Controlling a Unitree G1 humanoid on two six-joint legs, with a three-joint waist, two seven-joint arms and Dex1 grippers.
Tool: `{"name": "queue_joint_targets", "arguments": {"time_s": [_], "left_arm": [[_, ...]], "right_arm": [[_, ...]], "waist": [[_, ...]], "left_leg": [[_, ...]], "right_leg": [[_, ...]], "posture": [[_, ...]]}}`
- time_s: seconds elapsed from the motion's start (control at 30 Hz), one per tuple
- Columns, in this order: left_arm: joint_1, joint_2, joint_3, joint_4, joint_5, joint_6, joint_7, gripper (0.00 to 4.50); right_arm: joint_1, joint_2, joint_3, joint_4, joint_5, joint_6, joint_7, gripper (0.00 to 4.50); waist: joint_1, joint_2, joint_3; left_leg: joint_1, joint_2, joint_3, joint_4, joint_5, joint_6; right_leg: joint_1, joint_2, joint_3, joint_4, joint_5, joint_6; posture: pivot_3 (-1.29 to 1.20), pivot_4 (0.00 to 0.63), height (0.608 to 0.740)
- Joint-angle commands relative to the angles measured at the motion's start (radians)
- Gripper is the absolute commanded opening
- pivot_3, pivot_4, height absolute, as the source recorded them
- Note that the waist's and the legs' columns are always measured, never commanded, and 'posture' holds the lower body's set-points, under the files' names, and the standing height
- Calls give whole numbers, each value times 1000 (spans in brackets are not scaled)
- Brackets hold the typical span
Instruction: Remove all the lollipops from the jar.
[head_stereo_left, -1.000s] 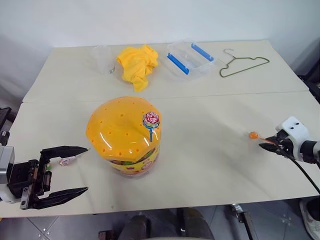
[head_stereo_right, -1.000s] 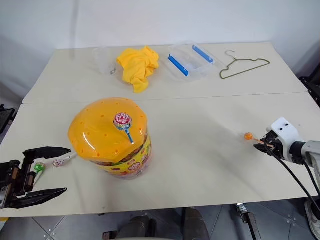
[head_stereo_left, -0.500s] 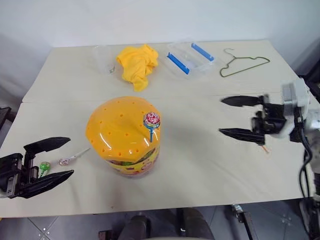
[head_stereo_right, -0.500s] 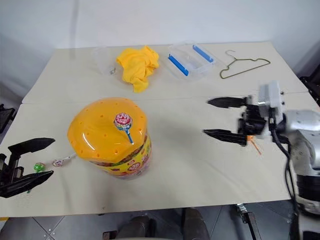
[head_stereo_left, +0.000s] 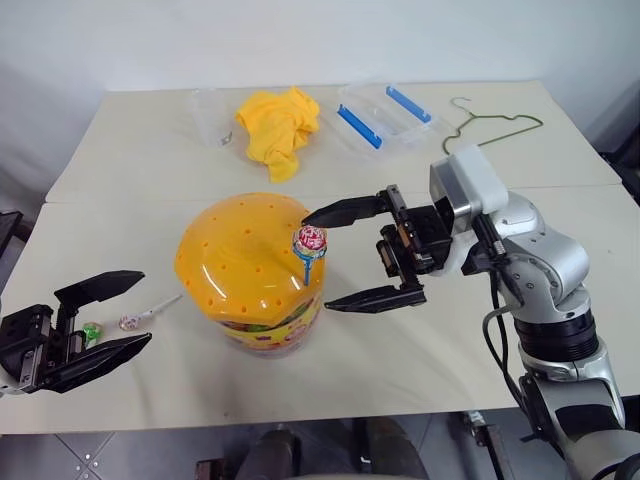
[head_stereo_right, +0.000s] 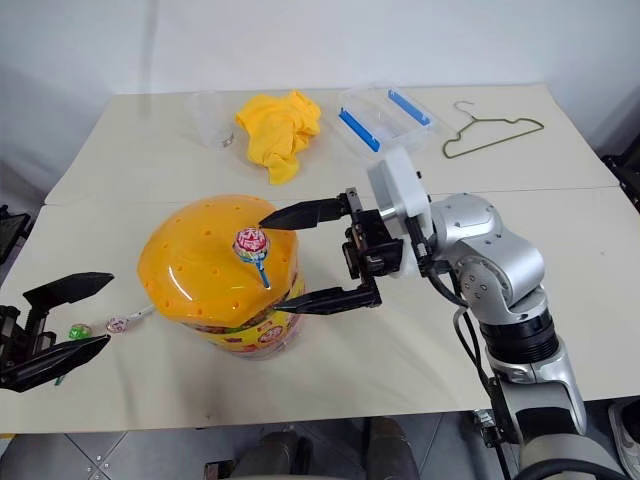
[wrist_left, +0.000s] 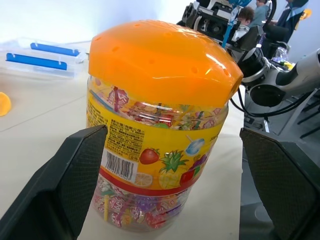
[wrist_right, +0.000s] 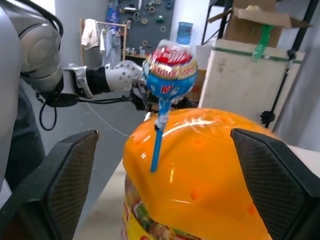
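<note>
The jar (head_stereo_left: 252, 280), a large round container with an orange-yellow domed lid pierced by small holes and a printed label band, stands near the front edge of the table (head_stereo_left: 420, 170). One lollipop (head_stereo_left: 309, 240) with a red-and-white swirl wrapper on a blue stick stands upright in a hole on the lid's right side. The right pincer (head_stereo_left: 352, 254) points sideways toward the jar with its two black fingers spread wide, one above the lid's edge and one beside the jar's wall; the lollipop is between the fingertips and nothing is gripped. The left pincer (head_stereo_left: 118, 316) hovers at the table's front left corner, fingers likewise wide apart and empty, facing the jar. Between it and the jar, two lollipops lie on the table: a green one (head_stereo_left: 91, 331) just beside the left fingers and a white-stick one (head_stereo_left: 130, 322) a little nearer the jar. At the far side of the table lie a yellow cloth (head_stereo_left: 275, 125), a clear plastic box with blue clips (head_stereo_left: 380, 115), a small clear cup (head_stereo_left: 208, 120) and a wire hanger (head_stereo_left: 490, 127).
</note>
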Motion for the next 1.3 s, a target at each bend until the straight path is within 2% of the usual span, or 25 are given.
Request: {"name": "queue_joint_targets", "arguments": {"time_s": [0.03, 0.33, 0.4, 0.53, 0.63, 0.73, 0.87, 0.93, 0.97, 1.07, 1.17, 1.3], "left_arm": [[-8, -1, 10, -35, -15, -10, 8, 4500], [-20, -2, 17, -65, -40, -2, 31, 4500], [-28, -4, 16, -69, -51, -1, 40, 4500], [-39, -5, 13, -77, -68, 4, 55, 4500], [-41, 3, 6, -94, -73, 6, 46, 4500], [-49, 20, -3, -116, -70, 2, 29, 4500], [-52, 49, -28, -147, 1, -46, -20, 4500], [-44, 67, -60, -156, 87, -115, -74, 4500], [-58, 62, -61, -166, 65, -109, -59, 4500], [-51, 52, -61, -199, 18, -83, -48, 4500], [-16, 44, -68, -205, 22, -86, -74, 4500], [25, 30, -86, -207, 29, -87, -91, 4500]], "right_arm": [[-31, 23, 12, -3, -16, -2, -1, 3831], [-33, 59, 10, -3, -5, 6, 15, 687], [-36, 84, -26, 3, 60, 27, 7, 38], [-73, 121, -107, 18, 199, 114, -49, 38], [-108, 71, -179, 40, 240, 173, -98, 38], [-115, -51, -265, 103, 221, 221, -132, 38], [-68, -301, -300, 208, 54, 182, -83, 38], [-10, -416, -296, 255, -49, 127, -51, 38], [49, -487, -295, 275, -108, 111, -46, 38], [246, -605, -319, 275, -187, 78, -7, 38], [431, -663, -337, 273, -275, 24, -8, 38], [593, -635, -394, 305, -314, -24, -41, 38]], "waist": [[0, 0, 0], [-1, 0, 0], [-1, 0, 0], [-2, 0, 0], [-2, 0, 0], [5, 0, 0], [11, -1, 0], [10, -1, 0], [8, -1, 0], [6, 0, 0], [5, 0, 0], [4, 0, 0]], "left_leg": [[0, 0, 0, 0, 0, 0], [0, 0, 0, 0, 0, 0], [0, 0, 0, 0, 0, 0], [0, 0, 0, 0, 0, 0], [0, 0, 0, 0, 0, 0], [0, 0, 0, 0, 0, 0], [-1, -2, 0, 0, 0, 2], [-1, -2, 0, -1, -1, 3], [-1, -2, 0, -2, -1, 3], [-2, -1, 1, -3, -1, 3], [-2, -1, 2, -2, -1, 3], [1, -1, 5, 0, -1, 3]], "right_leg": [[0, 0, 0, 0, 0, 0], [0, 0, 0, 0, 0, 0], [0, 0, 0, 0, 0, 0], [0, 0, 0, 1, 0, 0], [0, 0, 0, 1, 0, 0], [0, 0, 0, 0, 0, 0], [0, -2, 0, -2, 0, 0], [0, -2, 0, -3, 0, 0], [0, -2, 0, -3, 0, 0], [0, -1, 0, -4, 0, 0], [0, -1, 1, -4, 0, 0], [1, -1, 3, -5, 1, 1]], "posture": [[0, 150, 740], [0, 150, 740], [0, 150, 740], [0, 150, 740], [0, 150, 740], [0, 150, 740], [0, 150, 740], [0, 150, 740], [0, 150, 740], [0, 150, 740], [0, 150, 740], [0, 150, 740]]}}
